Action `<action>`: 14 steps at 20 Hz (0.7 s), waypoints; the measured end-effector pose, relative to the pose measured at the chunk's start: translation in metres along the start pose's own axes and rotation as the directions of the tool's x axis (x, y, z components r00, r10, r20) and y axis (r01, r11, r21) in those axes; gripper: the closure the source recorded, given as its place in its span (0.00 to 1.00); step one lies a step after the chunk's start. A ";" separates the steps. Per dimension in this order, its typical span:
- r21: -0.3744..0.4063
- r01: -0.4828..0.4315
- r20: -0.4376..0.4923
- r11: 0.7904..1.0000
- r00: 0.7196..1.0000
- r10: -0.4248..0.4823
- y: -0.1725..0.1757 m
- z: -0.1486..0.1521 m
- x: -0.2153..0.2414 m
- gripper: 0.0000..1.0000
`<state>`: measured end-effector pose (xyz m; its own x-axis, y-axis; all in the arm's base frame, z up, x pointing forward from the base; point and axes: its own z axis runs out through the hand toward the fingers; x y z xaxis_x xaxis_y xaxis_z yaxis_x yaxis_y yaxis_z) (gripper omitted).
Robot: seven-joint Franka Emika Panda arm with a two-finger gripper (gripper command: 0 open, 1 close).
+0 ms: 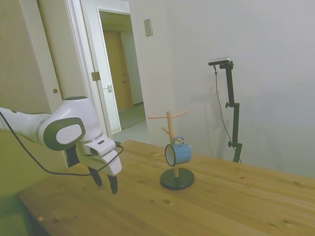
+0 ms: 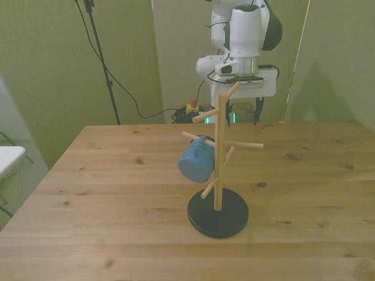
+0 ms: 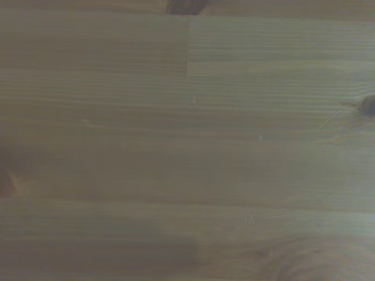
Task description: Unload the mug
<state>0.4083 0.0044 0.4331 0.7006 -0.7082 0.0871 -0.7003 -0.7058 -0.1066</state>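
A small light-blue mug [image 1: 178,153] hangs by its handle on a peg of a wooden rack [image 1: 171,130] with a round black base [image 1: 176,179]. Its white inside faces the arm in the side view. In the front view the mug [image 2: 196,159] hangs on the front view's left of the rack's pole [image 2: 219,158]. My gripper [image 1: 104,181] hovers just above the table, well short of the rack, open with nothing between its fingers. From the front, the gripper [image 2: 242,112] is behind the rack's upper pegs. The wrist view holds only bare table wood [image 3: 187,140].
The wooden table [image 2: 105,175] stretches wide on both sides of the rack. Bare pegs [image 2: 246,144] stick out from the pole at several heights. Black cables [image 2: 126,93] hang beyond the far edge. A white object [image 2: 9,158] sits off the table at the front view's left.
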 end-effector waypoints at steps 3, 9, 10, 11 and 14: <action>0.002 -0.002 -0.002 1.000 1.000 0.002 0.000 0.000 0.001 0.00; 0.013 -0.001 -0.008 1.000 1.000 0.001 0.001 -0.001 0.005 0.00; 0.026 -0.001 -0.021 1.000 1.000 0.002 0.001 -0.002 0.008 0.00; 0.040 -0.003 -0.033 0.999 0.999 0.004 0.002 -0.004 0.012 0.00; 0.089 -0.009 -0.083 0.996 0.996 0.017 0.007 -0.011 0.026 0.00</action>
<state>0.4203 -0.0188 0.4453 0.6749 -0.7187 0.1672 -0.6920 -0.6952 -0.1947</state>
